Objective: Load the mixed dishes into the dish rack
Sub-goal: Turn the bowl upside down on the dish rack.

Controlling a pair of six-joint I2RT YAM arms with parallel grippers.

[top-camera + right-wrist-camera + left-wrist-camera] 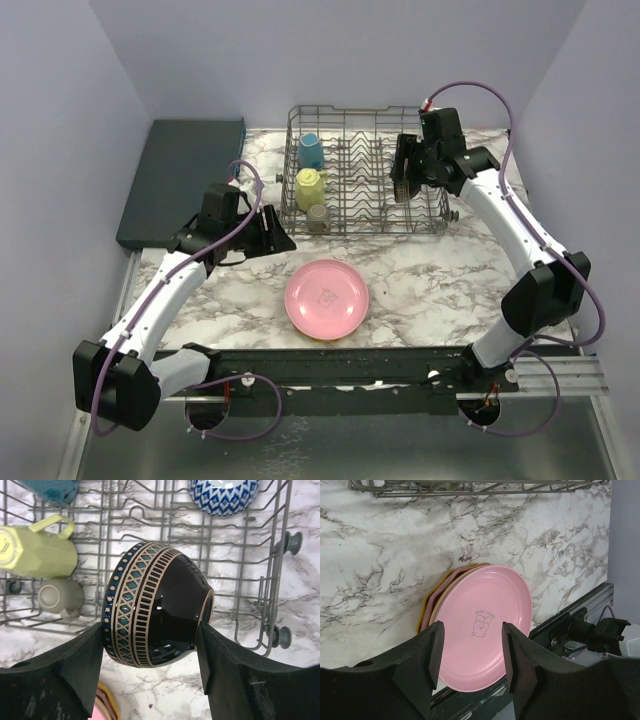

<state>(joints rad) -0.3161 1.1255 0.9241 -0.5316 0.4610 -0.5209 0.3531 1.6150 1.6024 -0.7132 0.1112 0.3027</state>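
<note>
The grey wire dish rack (pixel 365 215) stands at the back middle. It holds a blue mug (pixel 311 150), a yellow mug (pixel 311 188), a grey-green mug (pixel 317 217) and a blue-white bowl (pixel 223 495). My right gripper (pixel 404 188) hangs over the rack's right part, shut on a dark bowl (pixel 155 605) with a teal patterned band, tipped on its side. A pink plate (pixel 485 625) tops a stack of tan, dark red and orange plates on the marble in front of the rack. My left gripper (pixel 472 652) stands open to the left of the stack, holding nothing.
A flat dark teal slab (pixel 180 180) lies at the back left, beside the rack. A black rail (pixel 350 365) runs along the near table edge just in front of the plate stack. Lilac walls close in the back and both sides.
</note>
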